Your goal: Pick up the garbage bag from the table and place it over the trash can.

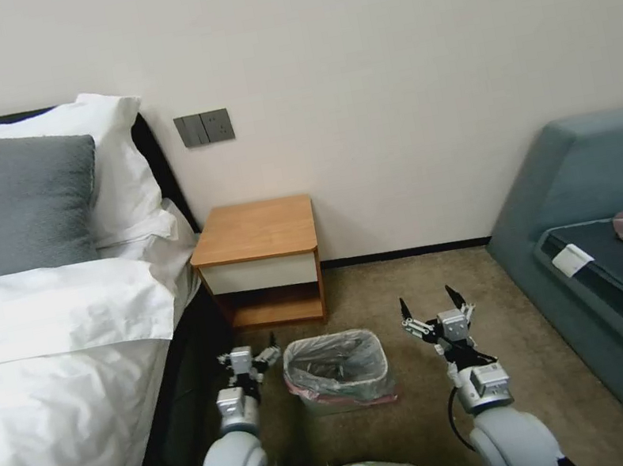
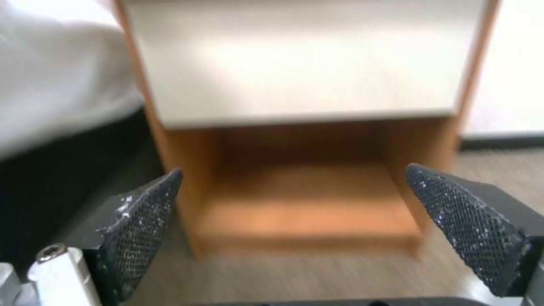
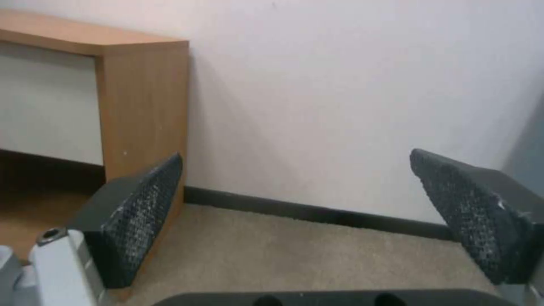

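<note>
head view: low in the centre of the frame, the garbage bag point(image 1: 337, 365) already lines the trash can point(image 1: 341, 403), its pink-red rim folded over the edge, on the carpet below the table point(image 1: 256, 230), whose top is bare. the left gripper point(image 1: 257, 355) sits just left of the bin and the right gripper point(image 1: 433, 308) just right of it, both with fingers spread wide and holding nothing. the placing step looks done; any next move would only call for checking the rim sits evenly.
</note>
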{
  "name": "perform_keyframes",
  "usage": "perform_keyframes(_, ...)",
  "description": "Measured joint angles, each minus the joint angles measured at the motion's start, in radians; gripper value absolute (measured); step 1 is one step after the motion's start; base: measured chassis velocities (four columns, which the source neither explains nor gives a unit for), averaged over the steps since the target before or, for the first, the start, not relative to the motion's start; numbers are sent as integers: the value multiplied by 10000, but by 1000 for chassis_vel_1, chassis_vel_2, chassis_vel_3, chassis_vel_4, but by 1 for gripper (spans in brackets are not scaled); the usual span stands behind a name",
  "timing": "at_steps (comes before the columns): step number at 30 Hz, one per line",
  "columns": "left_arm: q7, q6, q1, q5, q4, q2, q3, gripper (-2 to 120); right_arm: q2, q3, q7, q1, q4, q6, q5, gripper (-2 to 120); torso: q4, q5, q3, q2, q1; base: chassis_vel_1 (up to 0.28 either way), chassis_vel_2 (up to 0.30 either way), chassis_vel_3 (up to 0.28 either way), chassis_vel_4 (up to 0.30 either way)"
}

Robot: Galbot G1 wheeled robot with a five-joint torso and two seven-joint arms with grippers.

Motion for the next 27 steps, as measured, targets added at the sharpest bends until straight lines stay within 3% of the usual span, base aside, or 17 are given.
perform_keyframes(1, 0, 0, 0, 0, 0, 0, 0, 100, 0, 0, 0, 0, 0, 0, 0, 100, 0, 0, 0, 0, 0, 0, 0, 0, 0)
perform_keyframes(4, 215, -967, 241, 419, -87, -182, -623, 100, 408, -7, 40, -223, -205, 683, -110, 100, -1, 1, 0, 0, 0, 0, 0, 0, 0)
perform_keyframes(8, 447, -1392, 704, 485, -514, -318, -768, 100, 866, 139, -45, -512, -150, 1174, -198, 100, -3, -1, -1, 0, 0, 0, 0, 0, 0)
perform_keyframes(16, 1668, -1385, 2397, 543, -1920, -493, -1040, 100, 1690, 952, -738, -1381, 380, 1687, -203, 100, 0, 1, -2, 1, -1, 0, 0, 0, 0)
perform_keyframes(22, 1743, -1398, 2916, 616, -2320, -631, -1147, 100, 1978, 1558, -1226, -1882, 653, 2057, 389, 100, -1, 1, -2, 1, 0, 0, 0, 0, 0)
perform_keyframes(27, 1880, -1429, 2971, 548, -2326, -697, -1766, 100, 2016, 1775, -1999, -2290, 960, 2235, 1250, 100, -1, 0, -2, 1, 0, 0, 0, 0, 0)
